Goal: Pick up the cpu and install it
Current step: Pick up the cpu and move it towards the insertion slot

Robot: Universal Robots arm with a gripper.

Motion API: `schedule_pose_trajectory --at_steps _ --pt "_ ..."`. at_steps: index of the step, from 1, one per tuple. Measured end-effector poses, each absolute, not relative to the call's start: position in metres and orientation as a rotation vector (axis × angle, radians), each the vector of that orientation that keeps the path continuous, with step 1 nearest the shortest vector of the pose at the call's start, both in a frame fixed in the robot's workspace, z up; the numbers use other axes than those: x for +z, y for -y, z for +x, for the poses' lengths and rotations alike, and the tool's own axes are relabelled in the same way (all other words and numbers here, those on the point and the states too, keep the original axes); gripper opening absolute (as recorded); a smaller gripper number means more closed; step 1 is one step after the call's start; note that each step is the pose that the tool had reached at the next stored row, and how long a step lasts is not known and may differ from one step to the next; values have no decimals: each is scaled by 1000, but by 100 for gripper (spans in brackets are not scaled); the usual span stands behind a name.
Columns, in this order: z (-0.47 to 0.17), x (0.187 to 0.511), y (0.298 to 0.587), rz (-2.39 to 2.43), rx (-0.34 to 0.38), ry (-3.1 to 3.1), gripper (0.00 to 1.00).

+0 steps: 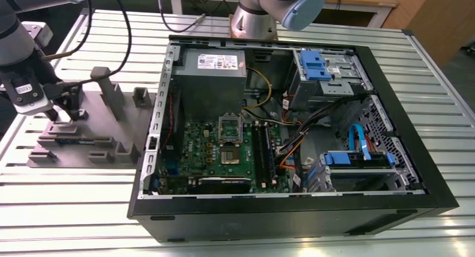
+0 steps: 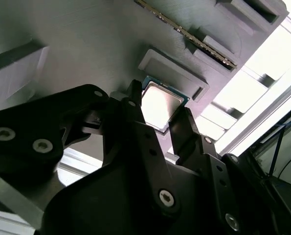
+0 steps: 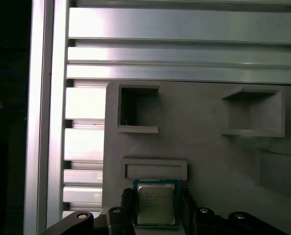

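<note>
1. Status: the pick-up step is in hand and installation is not yet done. The cpu is at the holder, well apart from the computer case.
2. The gripper is at the exterior view's left, low over the holder. The gripper is black, with bolted links and visible screw heads.
3. In both wrist views the gripper brackets the cpu on two opposite edges. It is pressing on those edges. It cannot be told whether the cpu has left the holder.
4. The cpu is a small, thin square. Its top is dull silver-grey metal that catches the light, set on a green rim.
5. The holder is a matt grey moulded block with square pockets, raised ribs and upright posts. It rests on the worktop, which is made of pale ribbed aluminium slats.
6. The computer case lies open in the middle of the exterior view. It is a black box with sheet-metal inner walls.
7. Inside the case is a green circuit board carrying an oblong shiny socket frame.
8. Behind the board is a grey box with a white label.
9. Towards the exterior view's right are blue plastic drive brackets and loose cables.
</note>
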State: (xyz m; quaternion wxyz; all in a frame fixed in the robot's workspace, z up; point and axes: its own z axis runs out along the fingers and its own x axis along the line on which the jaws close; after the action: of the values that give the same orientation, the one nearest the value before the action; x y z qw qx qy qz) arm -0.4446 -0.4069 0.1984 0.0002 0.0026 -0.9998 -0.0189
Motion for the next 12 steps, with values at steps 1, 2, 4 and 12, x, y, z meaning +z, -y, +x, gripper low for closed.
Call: schedule_pose_trajectory --at_steps 1,2,4,12 --pt "-445 200 407 8 -59 3141 47" --pt "-445 202 407 8 -60 3141 47" --pt "-445 207 407 8 -60 3141 47" --pt "-445 213 407 8 -60 3141 47"
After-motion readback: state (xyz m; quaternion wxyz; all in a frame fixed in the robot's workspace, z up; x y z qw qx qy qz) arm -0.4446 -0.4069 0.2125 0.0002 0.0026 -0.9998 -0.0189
